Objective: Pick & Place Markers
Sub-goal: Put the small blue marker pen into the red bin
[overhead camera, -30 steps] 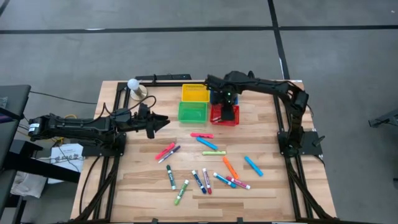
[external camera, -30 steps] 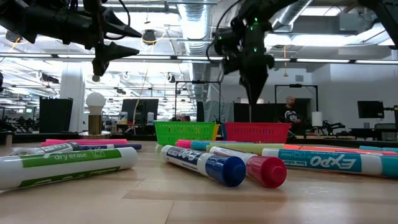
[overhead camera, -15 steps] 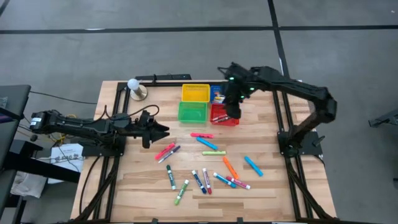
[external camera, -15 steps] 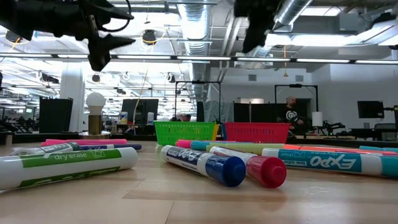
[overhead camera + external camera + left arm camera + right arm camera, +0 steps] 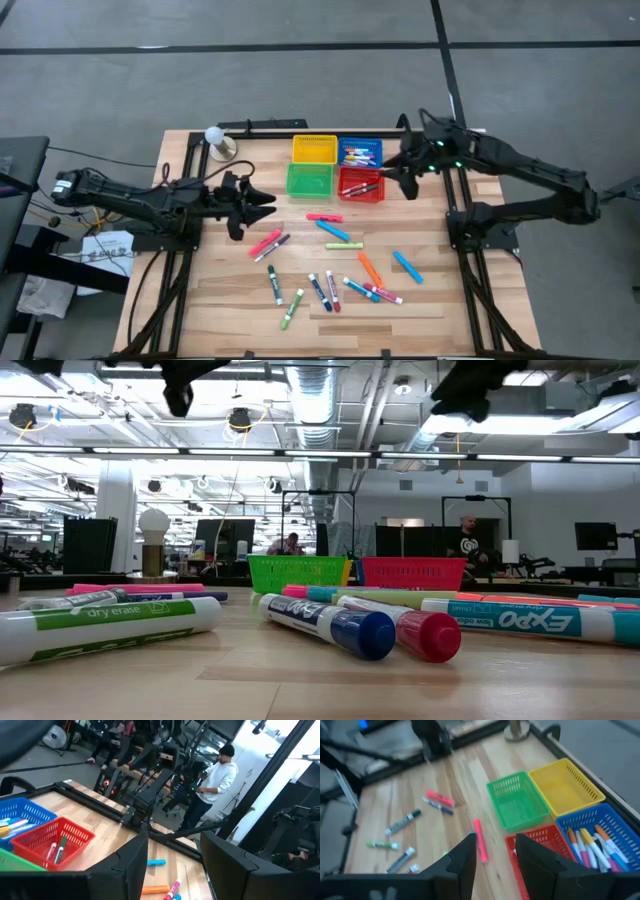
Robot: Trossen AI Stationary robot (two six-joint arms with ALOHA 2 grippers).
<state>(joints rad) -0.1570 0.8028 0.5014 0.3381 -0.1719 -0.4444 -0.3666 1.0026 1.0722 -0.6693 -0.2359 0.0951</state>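
Left claw: left gripper point(image 5: 262, 199) hangs above the table's left half with its jaws spread and nothing between them; the left wrist view shows clear daylight between the two dark fingers point(image 5: 131, 865).
Right claw: right gripper point(image 5: 385, 174) sits off the right edge of the red basket point(image 5: 352, 196), jaws parted and empty in the right wrist view.
Markers on the table: most of the markers lie loose across the middle and near side of the table point(image 5: 470, 300), well apart from the baskets.
Nearest pick: a pink marker point(image 5: 265, 243) and a dark purple one point(image 5: 277, 242) lie side by side to the near side of the left gripper, looks like the next target.
Already sorted: blue basket point(image 5: 361, 144) holds a bundle of markers, the red one holds a couple; green basket point(image 5: 309, 179) and yellow basket point(image 5: 314, 149) look bare.
How to do it well: come straight down over the pink marker's middle, with the jaws set across its length, not along it.
Watch the neighbour: the purple marker lies so close that a finger could land on it; wedge one finger into the gap or nudge the pair apart first.
Grip: close at mid-barrel so the marker hangs level and doesn't swing out.
Right arm: judged to be free for the pink marker point(image 5: 323, 217) lying just in front of the baskets.
Clearance: both arms are near the centre, so take turns.
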